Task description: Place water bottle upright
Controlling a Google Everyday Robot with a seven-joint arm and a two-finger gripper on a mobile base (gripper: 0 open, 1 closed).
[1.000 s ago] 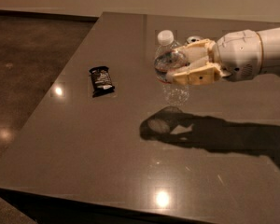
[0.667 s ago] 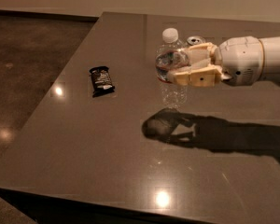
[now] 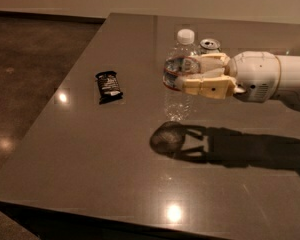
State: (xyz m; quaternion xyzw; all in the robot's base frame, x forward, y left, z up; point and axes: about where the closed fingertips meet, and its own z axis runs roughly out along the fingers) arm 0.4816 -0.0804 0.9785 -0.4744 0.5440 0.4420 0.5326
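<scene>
Now vertical where it leaned a second ago, the water bottle stands cap-up mid-table, left of the arm. The gripper grasps its label band; base close above the table, so lowering and release probably remain.

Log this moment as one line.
pincer: shut on bottle, over table | bottle: upright | can: behind it | packet: lying apart

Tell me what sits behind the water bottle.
Behind the water bottle, which the gripper holds upright, stands a drink can. Only the can's top shows; the gripper covers the rest.
</scene>
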